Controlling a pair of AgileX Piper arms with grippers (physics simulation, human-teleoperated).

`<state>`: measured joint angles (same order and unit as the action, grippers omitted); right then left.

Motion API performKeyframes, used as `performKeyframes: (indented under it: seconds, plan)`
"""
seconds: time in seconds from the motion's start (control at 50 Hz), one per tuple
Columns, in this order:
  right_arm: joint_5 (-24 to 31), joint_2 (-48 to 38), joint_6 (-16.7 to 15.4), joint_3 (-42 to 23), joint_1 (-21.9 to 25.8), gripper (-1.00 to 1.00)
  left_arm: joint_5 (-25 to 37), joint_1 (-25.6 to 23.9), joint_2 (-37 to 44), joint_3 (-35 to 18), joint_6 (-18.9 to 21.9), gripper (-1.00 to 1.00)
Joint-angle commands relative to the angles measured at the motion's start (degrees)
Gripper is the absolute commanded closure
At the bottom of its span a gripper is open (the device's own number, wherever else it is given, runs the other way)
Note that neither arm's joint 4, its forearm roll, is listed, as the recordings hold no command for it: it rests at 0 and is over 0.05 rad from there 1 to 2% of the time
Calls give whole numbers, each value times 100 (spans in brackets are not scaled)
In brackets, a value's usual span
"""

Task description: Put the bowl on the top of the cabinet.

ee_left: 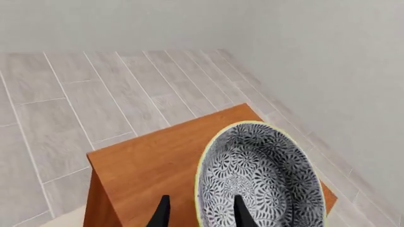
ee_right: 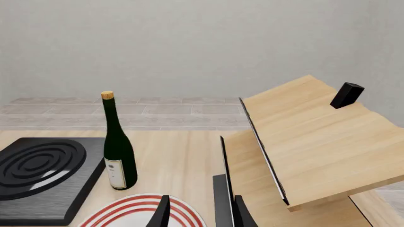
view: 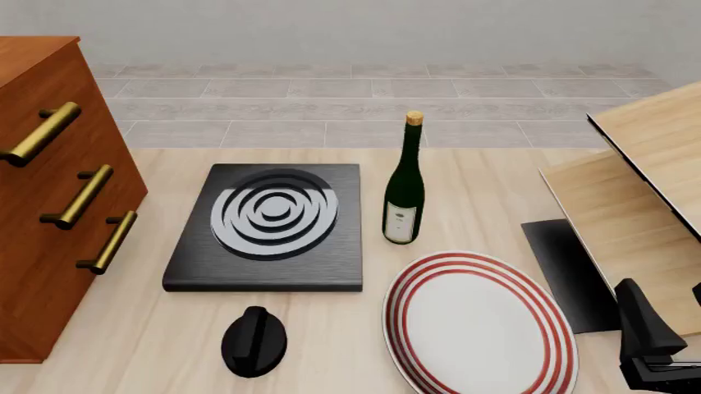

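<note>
Left wrist view: left gripper [ee_left: 199, 213] jaws are open around the rim of the bowl [ee_left: 260, 177], one finger inside, one outside. Bowl sits tilted over the cabinet [ee_left: 158, 163] top; contact with it unclear. Front view: cabinet at the bench's left edge, bowl not visible there. Right gripper [ee_right: 199, 213] jaws spread, empty, over the plate [view: 482, 324] near the bench's front right.

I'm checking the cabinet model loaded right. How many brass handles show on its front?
3, running along the cabinet front: upper handle, middle handle, lower handle. No others show, though the frame cuts off part of the cabinet.
</note>
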<state>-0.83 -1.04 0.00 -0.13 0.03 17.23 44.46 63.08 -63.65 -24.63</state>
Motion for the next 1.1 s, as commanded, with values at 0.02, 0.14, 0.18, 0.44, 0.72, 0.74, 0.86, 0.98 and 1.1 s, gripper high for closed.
performKeyframes:
  seconds: [0.02, 0.14, 0.18, 0.44, 0.72, 0.74, 0.86, 0.98, 1.1]
  plan:
    - [0, 1, 0, 0, 0, -100, -113, 76, -80, 59, 246, -100]
    - [0, -1, 0, 0, 1, -100, -129, 52, -116, 97, 299, -100]
    - [0, 1, -1, 0, 0, -100, -147, 24, -165, 125, 311, -100]
    - [0, 0, 0, 0, 0, -100, -347, -329, -1148, 406, 96, -100]
    - [1, 2, -1, 0, -1, -100, -73, -520, -2348, 70, -368, -100]
    - [0, -1, 1, 0, -2, -100, -33, -530, -2366, 40, -371, -100]
    - [0, 0, 1, 0, -1, -100, 29, -545, -2414, -27, -342, -100]
    - [0, 0, -1, 0, 0, -100, 43, -568, -2446, -11, -279, -100]
    - [0, -1, 1, 0, -2, -100, 86, -609, -2484, -15, -235, -100]
